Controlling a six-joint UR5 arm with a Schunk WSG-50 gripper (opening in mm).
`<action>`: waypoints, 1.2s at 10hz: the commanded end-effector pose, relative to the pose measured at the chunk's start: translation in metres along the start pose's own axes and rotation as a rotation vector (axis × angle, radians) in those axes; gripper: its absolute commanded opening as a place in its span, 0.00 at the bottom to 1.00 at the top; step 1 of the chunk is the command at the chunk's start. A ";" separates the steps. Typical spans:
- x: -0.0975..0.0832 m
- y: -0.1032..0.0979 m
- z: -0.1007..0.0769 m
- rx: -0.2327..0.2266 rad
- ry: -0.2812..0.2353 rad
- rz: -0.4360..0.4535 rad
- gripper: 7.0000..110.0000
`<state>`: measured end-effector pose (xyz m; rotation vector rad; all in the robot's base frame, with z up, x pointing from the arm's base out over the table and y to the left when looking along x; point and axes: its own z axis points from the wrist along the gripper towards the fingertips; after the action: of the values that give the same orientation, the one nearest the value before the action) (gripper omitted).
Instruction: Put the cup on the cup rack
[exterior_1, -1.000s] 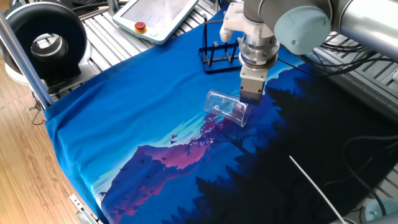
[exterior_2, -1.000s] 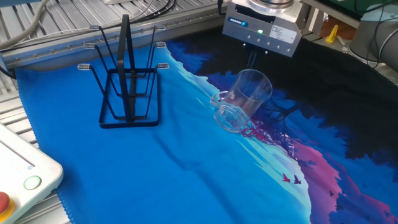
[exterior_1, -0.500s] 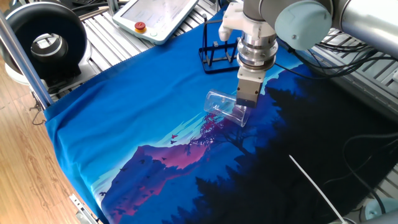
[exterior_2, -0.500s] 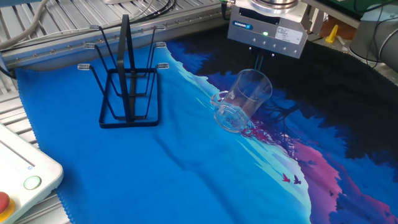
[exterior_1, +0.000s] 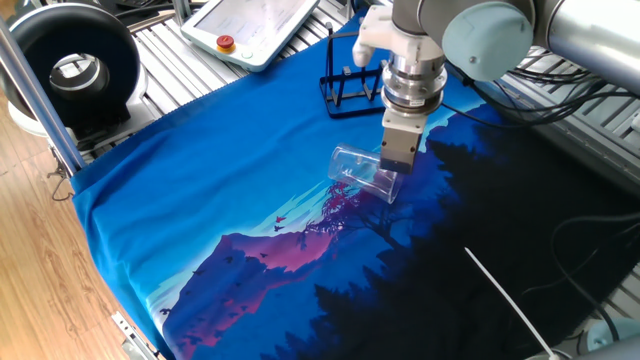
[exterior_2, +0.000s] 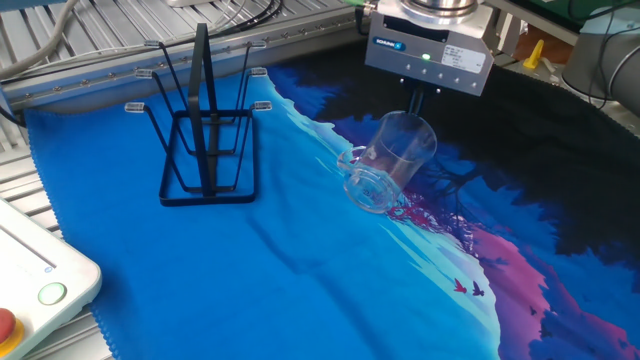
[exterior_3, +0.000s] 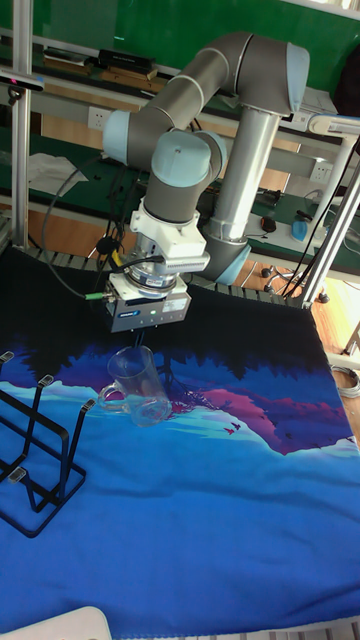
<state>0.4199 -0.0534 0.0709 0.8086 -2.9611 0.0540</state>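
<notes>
The cup (exterior_2: 389, 161) lies tilted at frame centre; the hand (exterior_2: 418, 98) hovers at its rim, grip state unclear.

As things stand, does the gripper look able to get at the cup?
Probably yes. The gripper hangs right above the rim of the cup, which lies tilted on the cloth. Nothing sits between them, and the cup rack stands well aside.

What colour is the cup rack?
Black: the cup rack is thin black wire, clearest in the other fixed view against the blue cloth.
</notes>
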 end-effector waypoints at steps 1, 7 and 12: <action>0.003 -0.002 0.000 -0.005 -0.008 -0.003 0.00; 0.006 -0.003 0.002 -0.003 0.007 -0.001 0.00; 0.008 -0.001 -0.001 -0.007 0.008 -0.001 0.00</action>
<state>0.4143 -0.0597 0.0706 0.8135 -2.9448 0.0617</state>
